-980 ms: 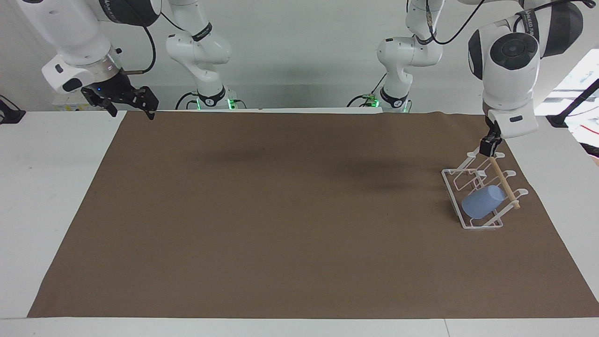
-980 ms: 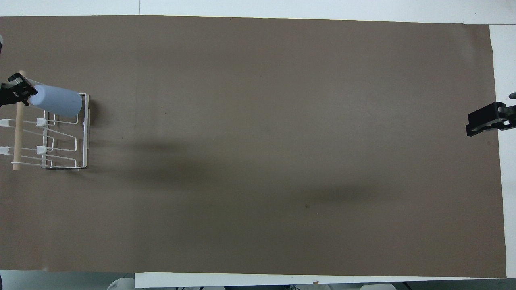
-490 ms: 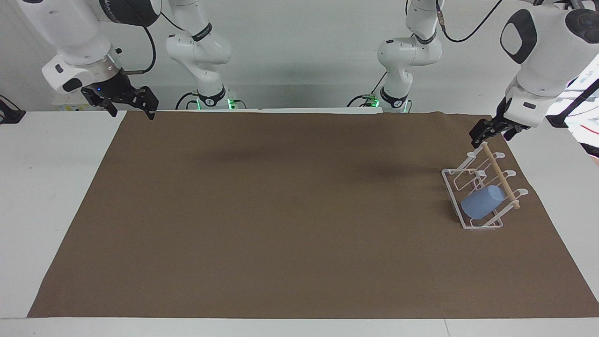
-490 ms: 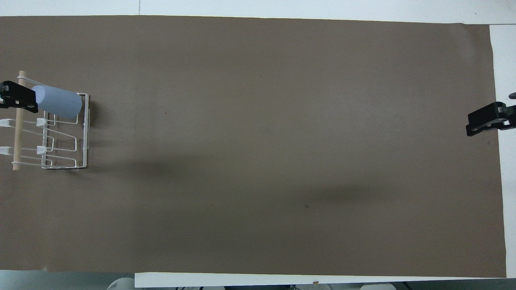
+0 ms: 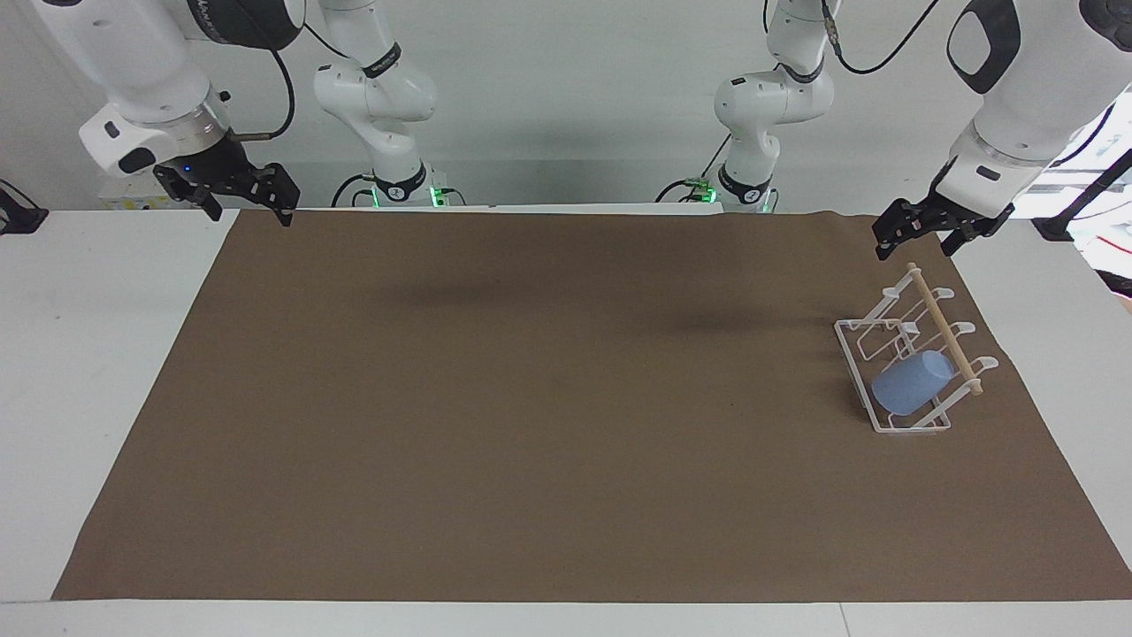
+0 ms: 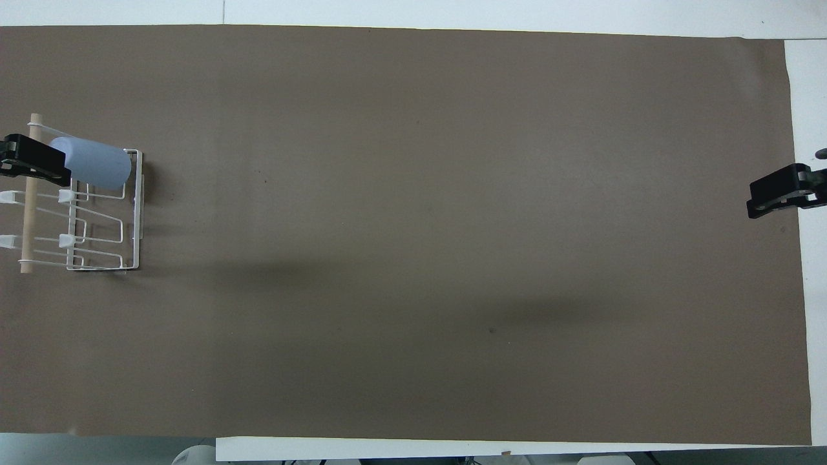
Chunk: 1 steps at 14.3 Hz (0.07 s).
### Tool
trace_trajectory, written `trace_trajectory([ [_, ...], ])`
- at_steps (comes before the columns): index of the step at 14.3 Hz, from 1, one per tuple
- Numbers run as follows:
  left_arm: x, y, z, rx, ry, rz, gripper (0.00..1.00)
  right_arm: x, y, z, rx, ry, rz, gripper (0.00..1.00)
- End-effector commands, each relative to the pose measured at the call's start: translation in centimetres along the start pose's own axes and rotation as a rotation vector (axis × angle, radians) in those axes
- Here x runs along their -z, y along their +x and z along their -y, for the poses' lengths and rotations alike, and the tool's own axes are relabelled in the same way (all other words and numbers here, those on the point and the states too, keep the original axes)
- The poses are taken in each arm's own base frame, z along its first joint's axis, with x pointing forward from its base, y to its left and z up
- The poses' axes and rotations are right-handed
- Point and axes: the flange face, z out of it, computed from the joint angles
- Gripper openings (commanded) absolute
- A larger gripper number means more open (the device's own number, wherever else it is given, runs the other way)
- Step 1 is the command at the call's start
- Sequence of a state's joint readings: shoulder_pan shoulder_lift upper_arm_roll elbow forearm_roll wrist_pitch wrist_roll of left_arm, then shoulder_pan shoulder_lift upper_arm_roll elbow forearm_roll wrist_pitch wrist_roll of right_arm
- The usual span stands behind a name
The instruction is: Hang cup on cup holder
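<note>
Brown paper covers the table; the right gripper (image 5: 234, 190) waits, fingers spread, at its own end, while the light blue cup (image 5: 911, 382) sits on a prong of the white wire cup holder (image 5: 871, 411) at the left arm's end. Above the rack's nearer end hangs the left gripper (image 5: 920, 237), open and empty — I'd lift it straight up, clear of the wooden dowel (image 5: 944, 329), so nothing gets nudged.
</note>
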<state>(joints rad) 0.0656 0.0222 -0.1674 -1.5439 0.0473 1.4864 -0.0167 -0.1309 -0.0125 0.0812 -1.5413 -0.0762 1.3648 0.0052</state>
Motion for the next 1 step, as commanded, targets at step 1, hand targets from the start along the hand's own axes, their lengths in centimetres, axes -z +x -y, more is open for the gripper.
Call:
trace_trajectory([
  [1, 0.69, 0.27, 0.53, -0.017, -0.03, 0.018, 1.0, -0.06, -0.53, -0.15, 0.017, -0.006, -0.004, 0.99],
])
